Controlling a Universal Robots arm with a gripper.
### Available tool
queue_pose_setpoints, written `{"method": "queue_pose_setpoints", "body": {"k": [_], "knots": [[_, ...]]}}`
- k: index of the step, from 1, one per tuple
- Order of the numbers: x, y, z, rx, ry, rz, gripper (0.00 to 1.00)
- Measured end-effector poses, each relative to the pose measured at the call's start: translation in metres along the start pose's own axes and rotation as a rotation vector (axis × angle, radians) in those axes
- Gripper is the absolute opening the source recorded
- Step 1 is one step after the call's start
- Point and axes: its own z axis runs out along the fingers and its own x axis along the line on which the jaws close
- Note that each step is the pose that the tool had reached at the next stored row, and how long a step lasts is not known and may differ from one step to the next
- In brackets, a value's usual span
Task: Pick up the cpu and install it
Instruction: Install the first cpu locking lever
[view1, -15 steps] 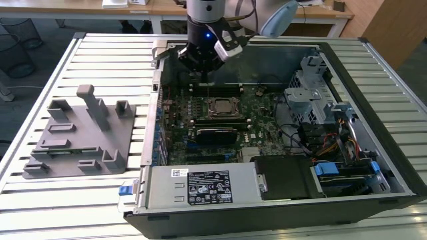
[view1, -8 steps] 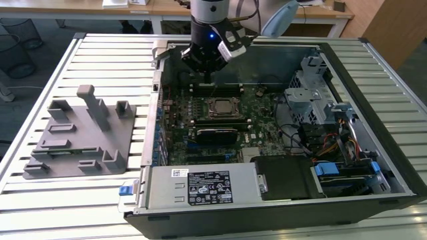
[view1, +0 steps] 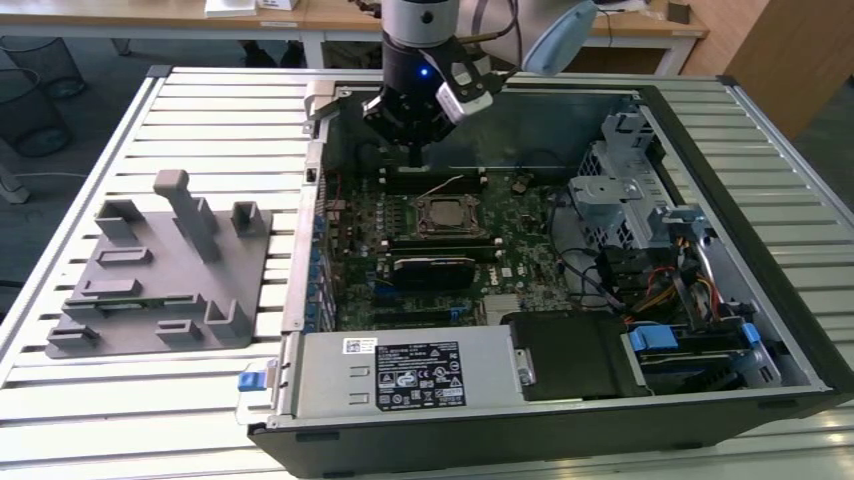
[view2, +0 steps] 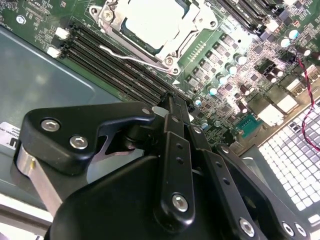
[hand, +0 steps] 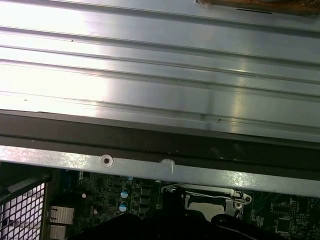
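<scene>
On the table (view1: 214, 120): an open computer case (view1: 761, 230) toward the exterior view's right, a grey tray (view1: 147, 290) toward its left.
Cpu (view1: 445, 214): lies flat in the socket on the green board (view1: 527, 255), silvery top up; seen close in the second wrist view (view2: 150, 20).
Gripper (view1: 414, 152): hangs over the far part of the board, beyond the cpu and apart from it.
Fingers (view2: 173, 150): pressed together, holding nothing.
Memory slots (view2: 115, 65): between the fingertips and the socket.

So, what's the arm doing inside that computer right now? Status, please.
Gripper shut, empty, above the memory slots. Cpu lying in the socket, gripper not touching it. No obstacle seen between them.
</scene>
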Motion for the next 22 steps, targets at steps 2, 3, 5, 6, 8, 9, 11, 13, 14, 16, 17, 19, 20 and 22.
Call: {"method": "queue_pose_setpoints", "body": {"k": [2, 3, 5, 6, 8, 9, 11, 13, 14, 16, 17, 19, 20, 22], "knots": [[0.0000, -0.0005, 0.0005, -0.0001, -0.0001, 0.000, 0.11], [-0.0001, -0.0006, 0.0006, 0.0000, -0.0001, 0.000, 0.11], [-0.0008, -0.0008, 0.0011, -0.0001, -0.0001, 0.000, 0.11], [-0.0012, -0.0008, 0.0011, 0.0000, 0.0000, 0.000, 0.11], [-0.0024, -0.0010, 0.0013, 0.0000, 0.0000, 0.000, 0.11], [-0.0032, -0.0010, 0.0014, 0.0000, 0.0000, 0.000, 0.11], [-0.0055, -0.0012, 0.0015, 0.0000, -0.0001, 0.000, 0.11], [-0.0081, -0.0015, 0.0016, 0.0000, 0.0000, 0.000, 0.11], [-0.0095, -0.0017, 0.0017, 0.0000, -0.0001, 0.000, 0.11], [-0.0114, -0.0019, 0.0018, 0.0000, 0.0000, 0.000, 0.11], [-0.0120, -0.0020, 0.0019, -0.0001, -0.0001, 0.000, 0.11], [-0.0131, -0.0020, 0.0020, 0.0000, -0.0001, 0.000, 0.11], [-0.0135, -0.0021, 0.0020, -0.0001, -0.0001, 0.000, 0.11], [-0.0141, -0.0021, 0.0021, -0.0002, -0.0002, 0.000, 0.11]]}}
